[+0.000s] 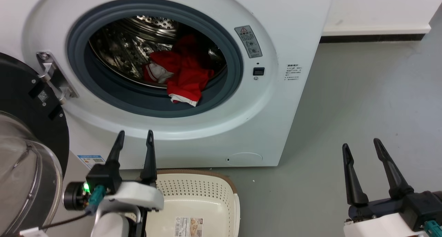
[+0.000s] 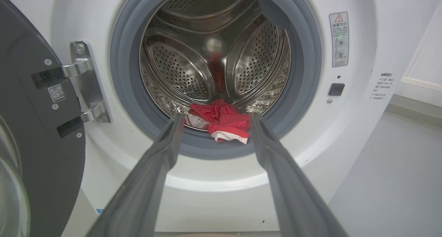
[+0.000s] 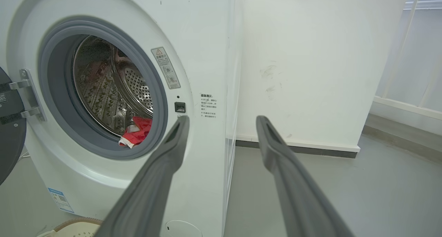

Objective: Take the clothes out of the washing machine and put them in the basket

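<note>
- Holding left tool (image 1: 135, 133) released, empty, above basket (image 1: 207, 192).
- Facing clothes (image 1: 186, 75) straight ahead, draping over washing machine (image 1: 276, 92) rim, nearer this arm.
- Resting right tool (image 1: 361, 144) released, well apart rightward.

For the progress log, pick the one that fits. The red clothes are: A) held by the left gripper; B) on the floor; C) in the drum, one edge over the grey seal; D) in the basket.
C: the clothes lie in the washing machine drum, a white-trimmed edge draped onto the grey seal.
</note>
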